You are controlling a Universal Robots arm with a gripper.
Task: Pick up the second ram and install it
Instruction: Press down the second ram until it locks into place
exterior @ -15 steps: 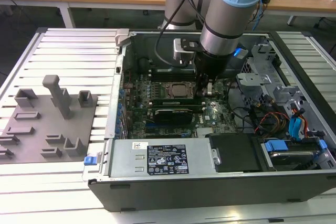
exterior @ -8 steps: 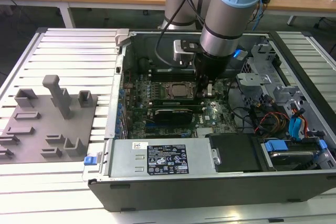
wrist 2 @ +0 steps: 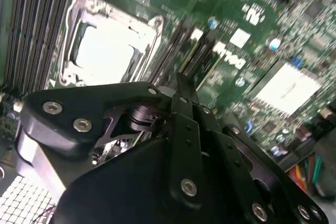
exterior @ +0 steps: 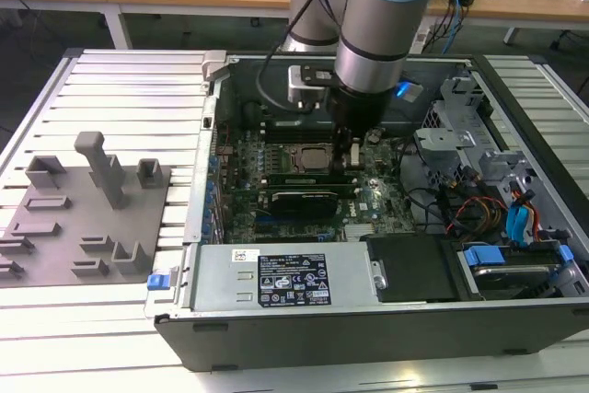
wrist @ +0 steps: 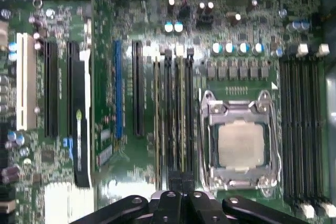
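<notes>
The second ram (wrist: 180, 119) is a thin green stick standing in one of the black memory slots beside the CPU socket (wrist: 241, 145). Another green stick (wrist: 157, 124) stands two slots over. In the exterior view the sticks show as a green strip (exterior: 294, 182) just below the socket (exterior: 308, 158). My gripper (wrist: 178, 190) hovers low over the end of the second ram, its fingers drawn together and shut. I cannot tell whether they touch the stick. In the second wrist view the gripper's black linkage (wrist 2: 178, 145) hides the slot ends.
The open computer case (exterior: 198, 181) lies on a ribbed table. A grey holder tray (exterior: 55, 236) sits at the exterior view's left. The power supply (exterior: 276, 278) lines the near side, and a black card (exterior: 299, 200) lies beside the slots. Drive cage and cables (exterior: 497, 209) crowd the right.
</notes>
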